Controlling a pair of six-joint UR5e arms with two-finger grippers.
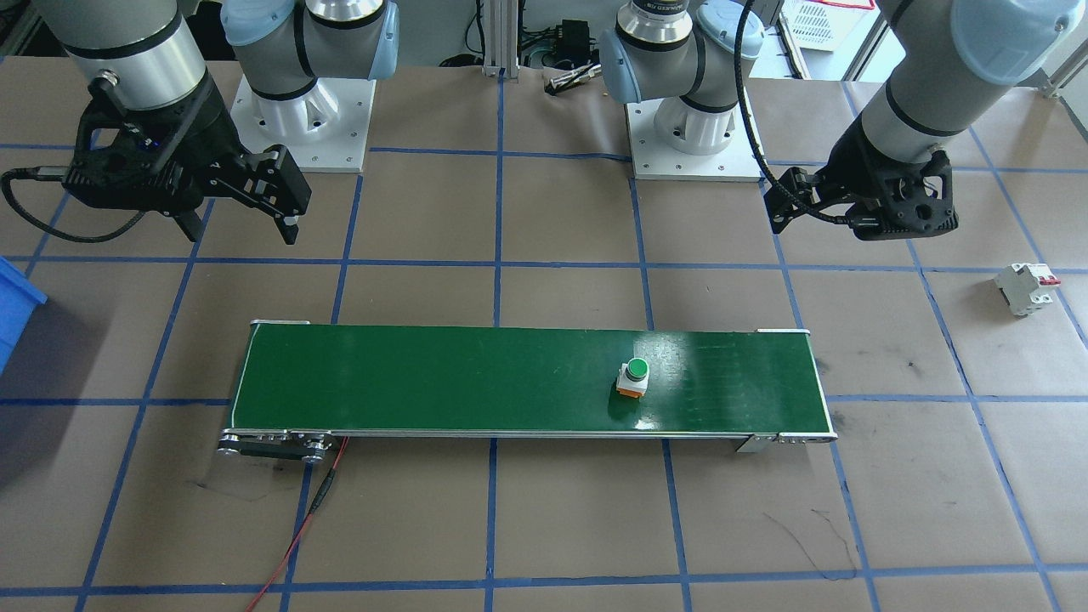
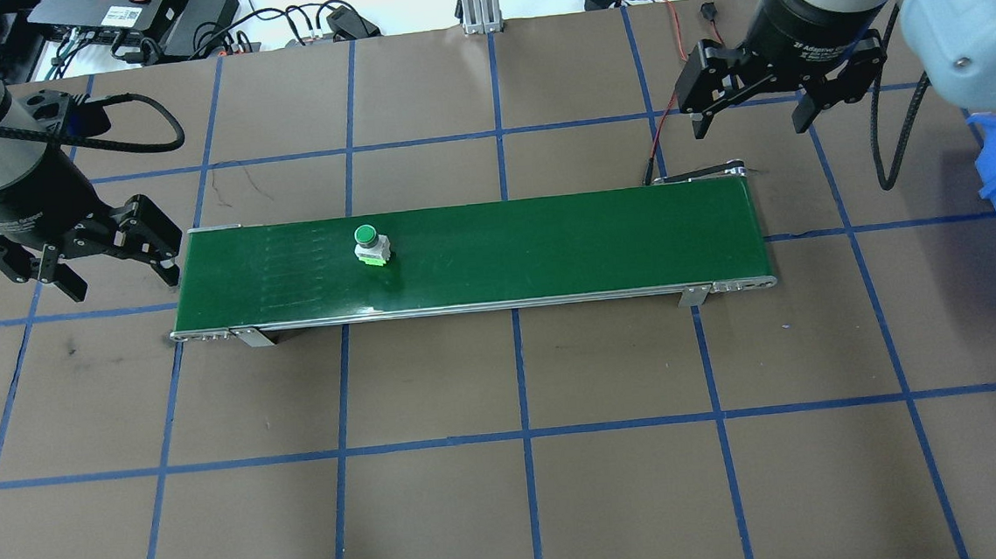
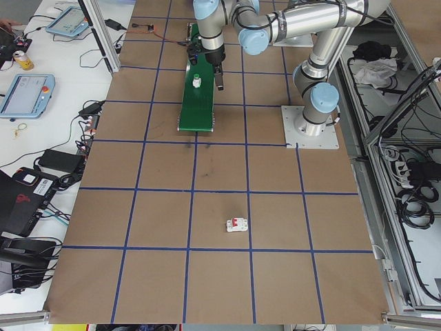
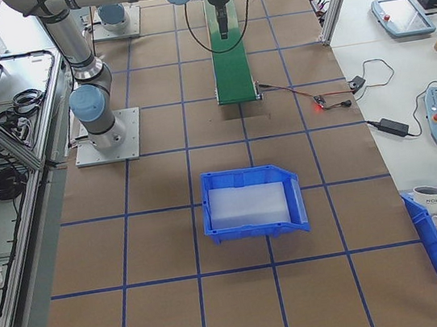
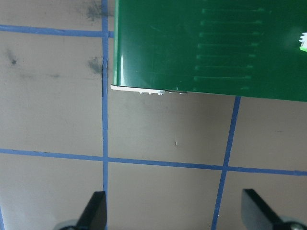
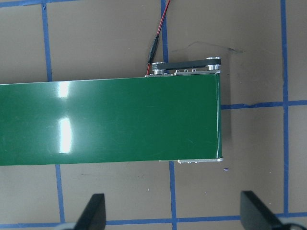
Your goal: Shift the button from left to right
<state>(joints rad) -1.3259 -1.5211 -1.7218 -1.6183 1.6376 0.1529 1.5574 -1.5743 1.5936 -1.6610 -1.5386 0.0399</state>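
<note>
Two pincers spread wide and empty in the overhead view: left pincer just off the conveyor belt's left end, right pincer beyond its right end. Button upright on the belt's left part, toward the belt's middle from the left pincer, so nearer the left arm; belt's long axis left to right, nothing between.

Front view, mirrored: button alone on the belt, circuit breaker well apart on the worktop.

Left wrist: fingertips parted over bare worktop, belt corner ahead.

Right wrist: fingertips parted, belt end bare.
</note>
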